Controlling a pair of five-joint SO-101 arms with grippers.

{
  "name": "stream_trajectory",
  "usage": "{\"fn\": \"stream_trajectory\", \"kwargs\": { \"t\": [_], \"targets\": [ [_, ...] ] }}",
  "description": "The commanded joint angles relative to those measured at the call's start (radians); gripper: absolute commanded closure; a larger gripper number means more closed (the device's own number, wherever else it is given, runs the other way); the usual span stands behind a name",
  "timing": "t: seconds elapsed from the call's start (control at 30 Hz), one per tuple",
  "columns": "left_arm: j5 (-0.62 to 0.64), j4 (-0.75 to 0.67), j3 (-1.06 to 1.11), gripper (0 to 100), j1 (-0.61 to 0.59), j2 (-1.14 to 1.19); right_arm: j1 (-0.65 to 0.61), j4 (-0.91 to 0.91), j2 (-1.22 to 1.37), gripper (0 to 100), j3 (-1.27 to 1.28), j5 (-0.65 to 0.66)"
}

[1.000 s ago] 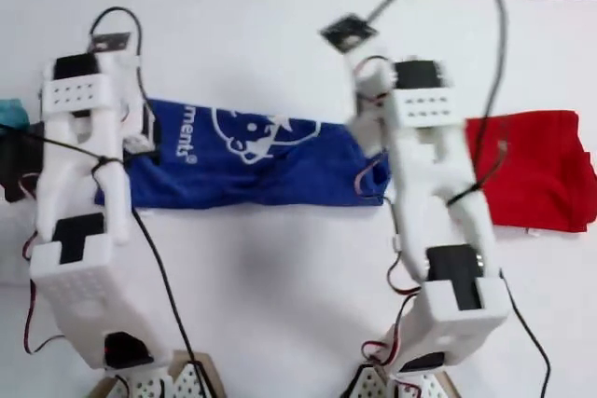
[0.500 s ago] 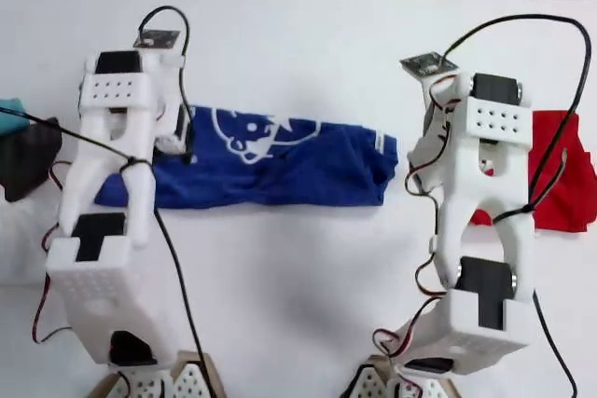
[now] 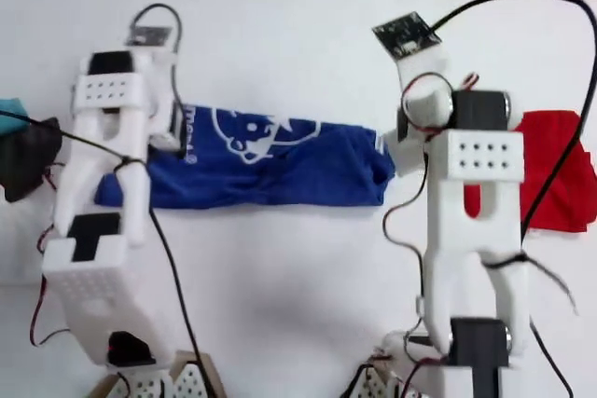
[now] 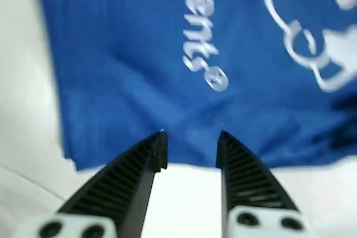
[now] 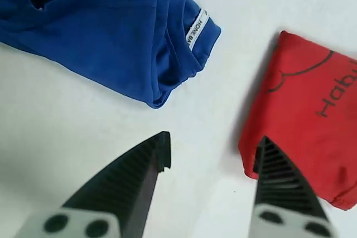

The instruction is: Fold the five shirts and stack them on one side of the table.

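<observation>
A blue shirt (image 3: 270, 160) with white print lies folded into a long strip across the middle of the table. My left gripper (image 4: 191, 147) hovers open over the near edge of the blue shirt (image 4: 167, 54) at its left end, with nothing between the fingers. A folded red shirt (image 3: 560, 174) lies at the far right. My right gripper (image 5: 213, 149) is open above the bare table, between the blue shirt's right end (image 5: 139, 37) and the red shirt (image 5: 301, 110). It holds nothing.
A dark cloth (image 3: 26, 160) and a teal one (image 3: 11, 114) lie at the table's left edge. Black and red cables (image 3: 173, 267) trail from both arms. The arm bases (image 3: 149, 375) stand at the front edge. White table (image 3: 280, 267) stretches in front of the shirts.
My right arm came off the blue shirt's right end and swung toward the red shirt. My left arm shifted right over the shirt's left end.
</observation>
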Motion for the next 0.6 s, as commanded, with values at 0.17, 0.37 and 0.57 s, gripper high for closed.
{"fn": "stream_trajectory", "kwargs": {
  "t": [0.17, 0.37, 0.57],
  "targets": [
    [-0.008, -0.114, -0.031, 68, -0.044, -0.052, 0.082, -0.099, -0.154, 74.8, 0.238, 0.038],
    [-0.150, -0.115, -0.088, 68, -0.146, 0.104, 0.133, -0.163, -0.254, 74.8, 0.348, 0.064],
    [-0.235, 0.015, -0.418, 69, -0.233, 0.379, 0.127, -0.162, -0.358, 74.8, 0.445, 0.064]
  ]
}}
